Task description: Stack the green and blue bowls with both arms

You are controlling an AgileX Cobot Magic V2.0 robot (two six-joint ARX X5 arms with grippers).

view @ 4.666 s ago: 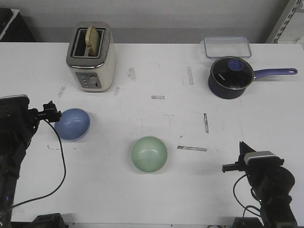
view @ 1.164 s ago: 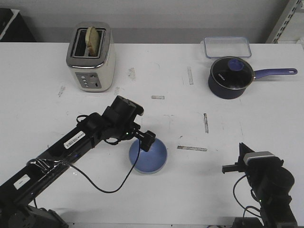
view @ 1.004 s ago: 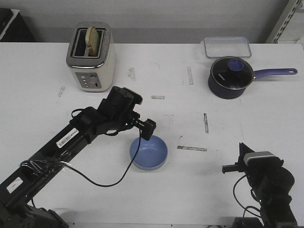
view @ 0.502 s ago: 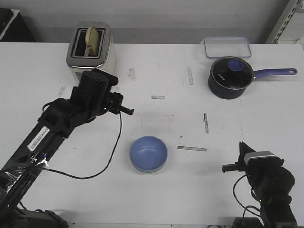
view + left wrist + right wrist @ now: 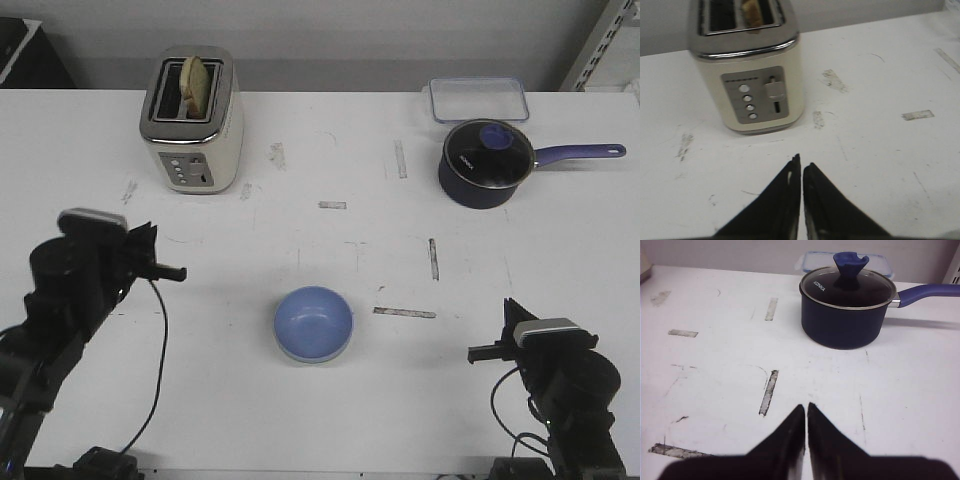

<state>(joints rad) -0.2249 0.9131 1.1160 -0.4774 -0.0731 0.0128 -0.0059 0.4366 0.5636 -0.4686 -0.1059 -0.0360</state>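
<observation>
The blue bowl (image 5: 313, 321) sits low in the middle of the front view on the white counter (image 5: 330, 150), and a thin pale rim peeking out beneath its lower edge looks like the green bowl (image 5: 310, 356) nested under it (only that sliver shows, so this is a judgement). If so, the stacking itself appears done, and what is left is little more than both arms parking.

The left fingers (image 5: 801, 172) are at the left edge of the front view, well apart from the bowls; in the left wrist view their black tips are pressed together, holding nothing, and they point toward the toaster (image 5: 746, 65) in the upper left. The right fingers (image 5: 805, 420) sit in the lower right corner of the front view, also closed and empty, facing the dark saucepan (image 5: 846, 307) with its lid on. Neither arm touches either bowl, and nothing else on the counter looks involved
</observation>
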